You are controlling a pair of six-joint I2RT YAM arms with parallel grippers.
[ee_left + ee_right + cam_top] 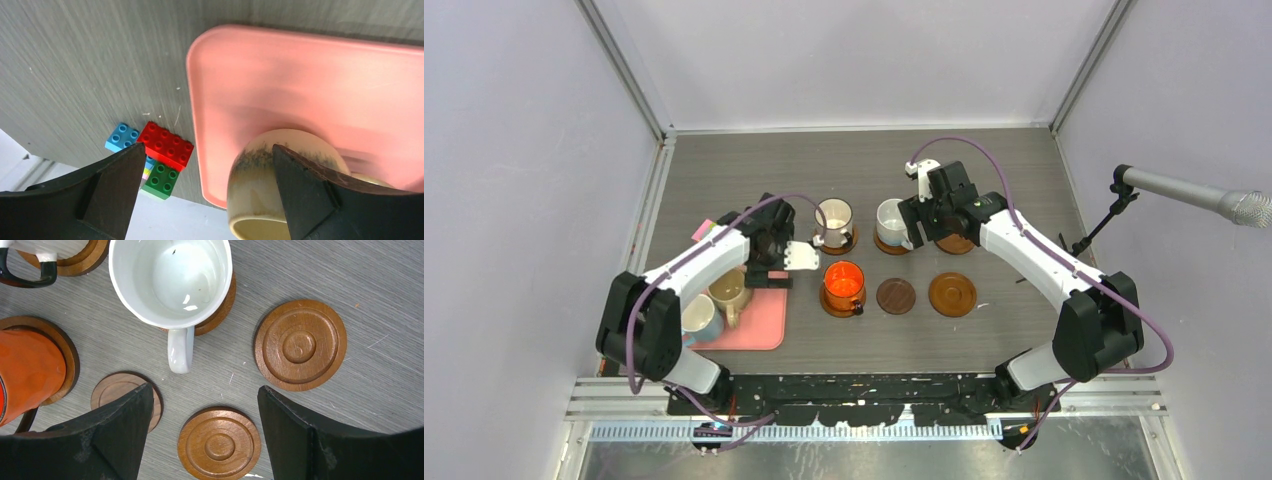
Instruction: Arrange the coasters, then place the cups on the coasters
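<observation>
Cups nearest the arm bases are the light blue mug (702,318) and the tan mug (729,293), both standing on the pink tray (764,325) at the near left. The left gripper (208,147) hangs over the tan mug (270,190) with its jaws spread wide and nothing gripped. One finger crosses in front of the mug's rim; whether it touches is unclear. A cluster of toy blocks (160,150) lies on the table (1014,170) just beside the tray's edge.

The coasters sit mid-table in two rows of three. In the near row the orange mug (844,283) stands on the left coaster (827,307), the small dark coaster (896,296) is bare in the middle, and a rimmed coaster (952,294) is bare on the right.

In the far row a mug with a dark handle (834,218) stands on the left coaster and the white mug (170,280) on the middle one, its handle pointing toward the right gripper (205,389). That gripper hovers just above with jaws well apart, holding nothing. The far-right coaster (300,345) is bare.
</observation>
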